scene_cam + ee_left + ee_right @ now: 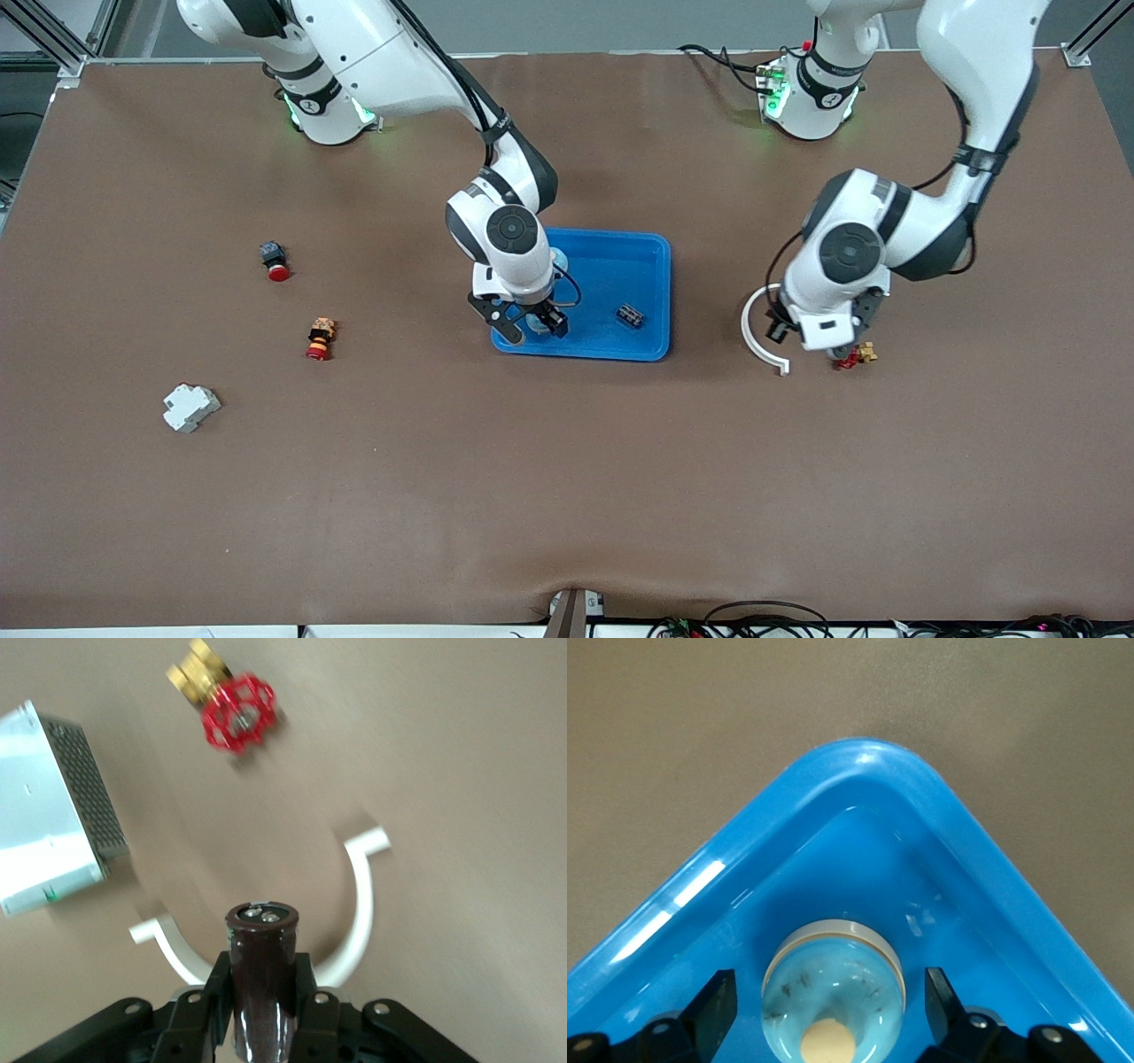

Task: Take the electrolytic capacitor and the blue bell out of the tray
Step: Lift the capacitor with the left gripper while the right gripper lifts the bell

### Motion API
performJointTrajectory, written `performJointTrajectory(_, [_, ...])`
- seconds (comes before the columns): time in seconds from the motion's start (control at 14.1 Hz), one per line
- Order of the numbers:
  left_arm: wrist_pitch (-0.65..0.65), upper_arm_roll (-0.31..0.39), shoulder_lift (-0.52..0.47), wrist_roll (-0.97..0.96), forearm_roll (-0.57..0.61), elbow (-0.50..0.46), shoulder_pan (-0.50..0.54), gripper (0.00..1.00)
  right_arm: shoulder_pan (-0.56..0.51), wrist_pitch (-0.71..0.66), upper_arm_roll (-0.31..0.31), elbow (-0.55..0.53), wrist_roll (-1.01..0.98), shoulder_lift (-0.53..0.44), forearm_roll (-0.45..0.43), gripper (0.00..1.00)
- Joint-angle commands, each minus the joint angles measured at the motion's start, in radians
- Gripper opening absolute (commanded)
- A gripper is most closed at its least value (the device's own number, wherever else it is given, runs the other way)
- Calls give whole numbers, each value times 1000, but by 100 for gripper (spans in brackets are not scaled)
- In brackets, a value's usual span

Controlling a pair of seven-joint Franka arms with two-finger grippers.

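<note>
- Front view: the right gripper (530, 324) is low over the corner of the blue tray (651, 266) that lies nearest the camera and toward the right arm's end of the table. Its fingers stand spread on either side of the pale blue bell (537, 322).
- A small dark capacitor in the tray (630, 315) lies toward the tray's other end, apart from the bell.
- The left gripper (815, 332) hangs over the table toward the left arm's end, above a white curved piece (756, 332) and a red-handled brass valve (856, 355).
- Toward the right arm's end lie a red push button (275, 260), an orange and red part (320, 338) and a white block (190, 407), well apart from each other.
- Left wrist view: the left gripper (262, 997) is pinched on a dark brown capacitor (262, 979), held upright with its two terminals up. Below it on the table are the white curved piece (354, 921), the valve (232, 709) and a silver perforated box (53, 806).
- Right wrist view: the bell (833, 988) sits in the tray's corner (859, 784), and the right gripper's fingers (713, 1010) are apart from it on both sides, not touching.
</note>
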Motion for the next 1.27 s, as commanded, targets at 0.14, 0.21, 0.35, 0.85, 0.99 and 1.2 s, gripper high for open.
performJointTrajectory(0.14, [36,-10,73,14,36,-14,39,0,19,3,-10,32,44,14,-19,0])
performJointTrajectory(0.21, [36,-10,82,12,82,-22,42,0,20,-3,-10,40,49,11,-19,0])
performJointTrajectory(0.35, [71,-10,102,10,134,-43,51,0,20,-26,-8,49,44,-1,-16,0])
performJointTrajectory(0.85, [156,-10,155,9,188,-49,121,6,-13,-547,-21,212,-225,-85,-28,0])
performJointTrajectory(0.99, [156,-10,154,3,188,-48,123,81,-49,-644,-53,200,-391,-145,-54,0])
performJointTrajectory(1.2, [136,-13,131,6,188,-53,117,100,-165,-665,-65,123,-637,-246,-63,0])
